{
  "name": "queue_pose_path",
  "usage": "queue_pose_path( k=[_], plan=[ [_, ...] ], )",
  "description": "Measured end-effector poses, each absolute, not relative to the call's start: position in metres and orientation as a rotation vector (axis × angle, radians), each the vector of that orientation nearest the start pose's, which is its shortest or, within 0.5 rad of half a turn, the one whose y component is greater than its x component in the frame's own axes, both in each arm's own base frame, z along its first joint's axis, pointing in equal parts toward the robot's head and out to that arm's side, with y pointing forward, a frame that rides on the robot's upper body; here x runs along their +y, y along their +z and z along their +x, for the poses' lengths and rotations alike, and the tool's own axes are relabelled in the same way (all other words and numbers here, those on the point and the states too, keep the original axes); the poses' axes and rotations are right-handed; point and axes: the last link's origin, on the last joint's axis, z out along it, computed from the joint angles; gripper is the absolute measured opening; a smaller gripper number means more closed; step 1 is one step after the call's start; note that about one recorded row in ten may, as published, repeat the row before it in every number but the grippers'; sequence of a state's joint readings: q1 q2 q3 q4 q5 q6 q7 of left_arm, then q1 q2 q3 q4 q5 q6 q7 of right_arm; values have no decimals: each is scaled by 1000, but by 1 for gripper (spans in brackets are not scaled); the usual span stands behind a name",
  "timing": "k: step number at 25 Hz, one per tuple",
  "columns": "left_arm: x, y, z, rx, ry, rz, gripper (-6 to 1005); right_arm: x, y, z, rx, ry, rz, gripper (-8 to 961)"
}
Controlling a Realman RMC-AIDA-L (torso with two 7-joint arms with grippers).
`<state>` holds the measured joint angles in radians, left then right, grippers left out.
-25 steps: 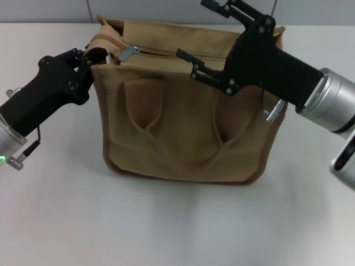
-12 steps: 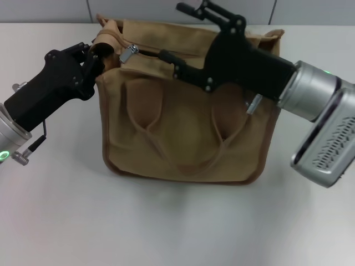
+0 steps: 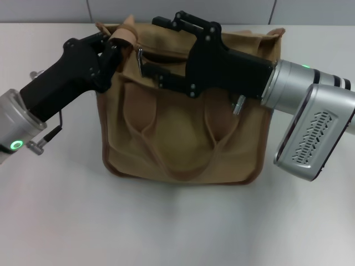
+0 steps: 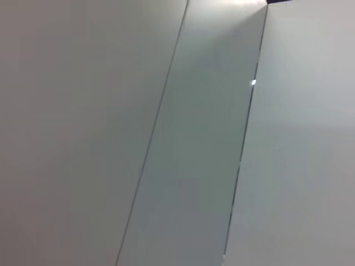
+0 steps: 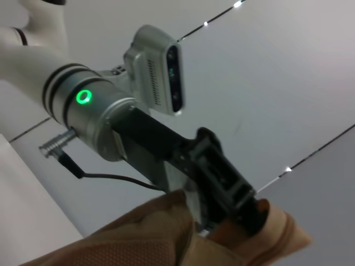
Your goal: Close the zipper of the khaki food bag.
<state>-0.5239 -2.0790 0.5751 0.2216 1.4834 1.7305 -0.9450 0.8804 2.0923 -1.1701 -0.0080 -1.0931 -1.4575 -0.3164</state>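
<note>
Right gripper (image 3: 145,50) now nearer bag's (image 3: 183,138) left edge

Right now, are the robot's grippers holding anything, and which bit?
The left gripper pinches the khaki food bag by the fabric tab at its top left corner. The right gripper is open just short of the zipper pull, not yet gripping it.

Bag (image 3: 183,138) matt tan canvas; tabletop (image 3: 177,221) smooth.
</note>
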Motion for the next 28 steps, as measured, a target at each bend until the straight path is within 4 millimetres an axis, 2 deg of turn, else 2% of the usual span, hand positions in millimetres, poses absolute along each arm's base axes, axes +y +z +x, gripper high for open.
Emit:
queue_pose_path(
  k=[6,20,28],
  plan=[
    [315,-2,-233,-434,-1467,-2226,52,358,-80,152,-1065,730,-2082,711],
    [316,2,-229,-469,-1532,-2213,62,355,-81,161,-1129,651,-2016,711],
    [314,2,-227,-463,-1550,-2219,68,349,-76,154,-1153,727,-1966,709]
  ],
)
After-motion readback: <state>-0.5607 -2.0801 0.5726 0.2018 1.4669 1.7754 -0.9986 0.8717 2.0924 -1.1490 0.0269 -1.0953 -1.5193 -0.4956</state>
